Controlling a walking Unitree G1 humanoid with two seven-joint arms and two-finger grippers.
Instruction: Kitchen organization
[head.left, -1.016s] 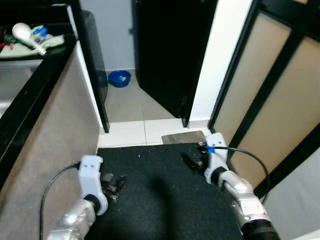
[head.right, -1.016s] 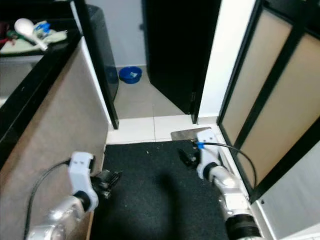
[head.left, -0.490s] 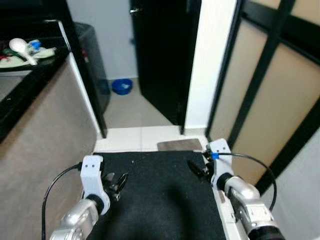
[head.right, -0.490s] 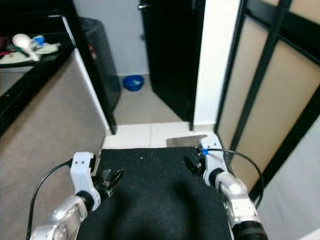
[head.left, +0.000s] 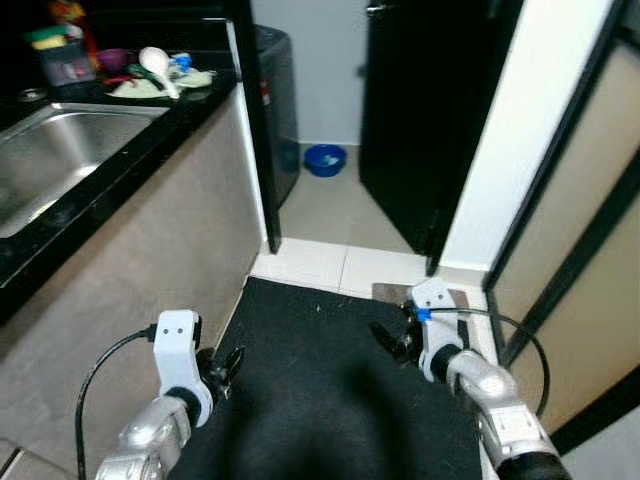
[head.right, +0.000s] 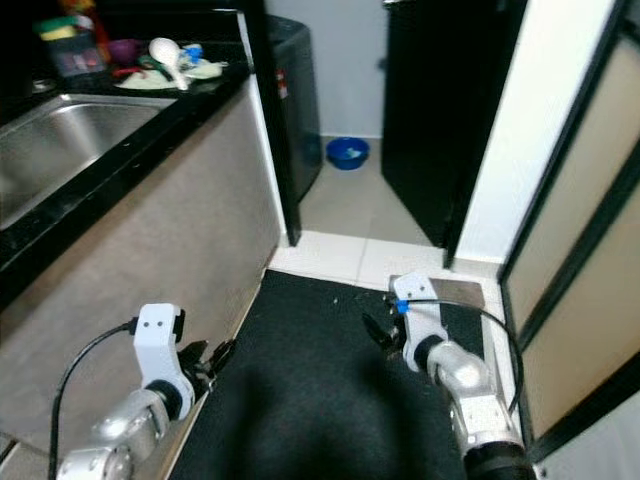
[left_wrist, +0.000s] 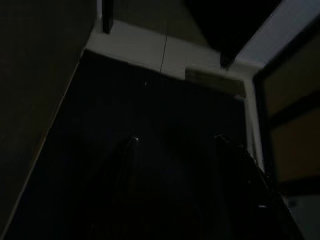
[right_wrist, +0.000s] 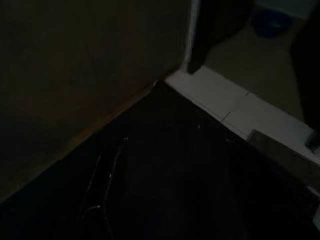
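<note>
Both tools low over black mat (head.left: 330, 390), counter (head.left: 150, 120) edge left.

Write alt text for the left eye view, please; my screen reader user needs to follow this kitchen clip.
Both robot arms hang low over a black floor mat, left gripper beside the counter front and right gripper near a doorway, neither holding anything. To the left, a black counter holds a steel sink and a white spoon; a blue bowl sits on the tiled floor beyond.

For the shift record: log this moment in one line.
left gripper: idle, open | right gripper: idle over black mat | sink: ahead left | blue bowl: floor
</note>
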